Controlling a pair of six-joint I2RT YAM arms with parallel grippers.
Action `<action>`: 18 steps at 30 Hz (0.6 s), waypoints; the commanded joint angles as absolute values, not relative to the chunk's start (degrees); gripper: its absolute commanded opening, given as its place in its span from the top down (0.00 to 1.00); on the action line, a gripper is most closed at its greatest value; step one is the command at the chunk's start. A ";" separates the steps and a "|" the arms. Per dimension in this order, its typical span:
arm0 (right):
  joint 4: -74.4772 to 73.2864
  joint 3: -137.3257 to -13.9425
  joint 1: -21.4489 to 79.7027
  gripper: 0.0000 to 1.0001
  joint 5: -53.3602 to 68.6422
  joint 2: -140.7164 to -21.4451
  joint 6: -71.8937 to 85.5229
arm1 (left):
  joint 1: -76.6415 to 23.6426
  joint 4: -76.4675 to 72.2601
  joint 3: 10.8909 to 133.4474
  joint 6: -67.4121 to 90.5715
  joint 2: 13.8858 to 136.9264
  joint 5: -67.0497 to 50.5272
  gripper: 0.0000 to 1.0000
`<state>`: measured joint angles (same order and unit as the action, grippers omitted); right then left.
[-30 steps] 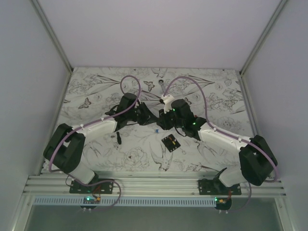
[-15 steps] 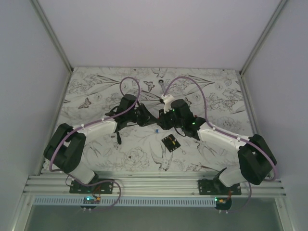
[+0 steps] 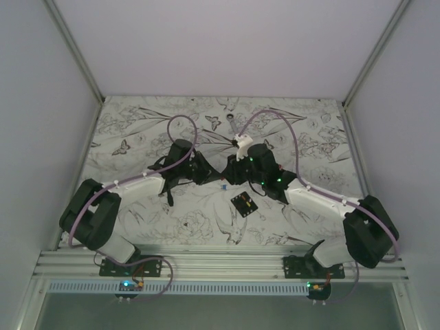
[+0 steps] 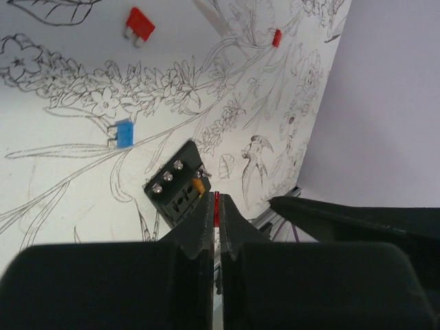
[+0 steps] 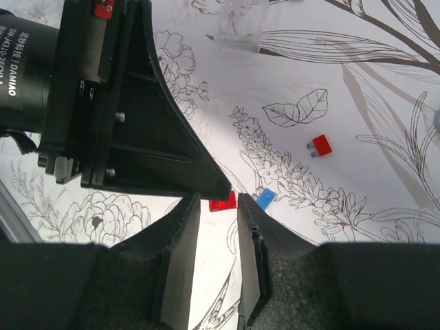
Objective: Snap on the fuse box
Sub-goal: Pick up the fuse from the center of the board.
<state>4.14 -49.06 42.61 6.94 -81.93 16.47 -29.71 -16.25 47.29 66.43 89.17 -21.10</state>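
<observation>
The fuse box (image 3: 243, 202) is a small black box lying on the flowered table, in front of both grippers. In the left wrist view the fuse box (image 4: 175, 189) shows silver screws, open slots and one orange fuse. My left gripper (image 4: 216, 201) is shut on a thin red fuse (image 4: 216, 206) and hovers just beyond the box. My right gripper (image 5: 212, 210) is open, its fingertips either side of that red fuse (image 5: 223, 203) at the left gripper's tip. In the top view the left gripper (image 3: 214, 172) and right gripper (image 3: 231, 176) meet tip to tip.
Loose fuses lie on the table: a blue one (image 5: 265, 198) (image 4: 124, 133) and red ones (image 5: 320, 145) (image 4: 137, 24) (image 4: 276, 38). A clear plastic piece (image 5: 240, 27) lies farther back. A slim black screwdriver (image 3: 167, 197) lies by the left arm.
Both wrists have shifted slightly, staying tip to tip. The fuse box has not moved.
</observation>
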 commanded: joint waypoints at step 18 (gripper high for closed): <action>49.36 -27.61 46.52 0.62 4.63 -70.75 52.00 | -32.02 -26.15 36.55 63.46 63.64 -10.99 1.00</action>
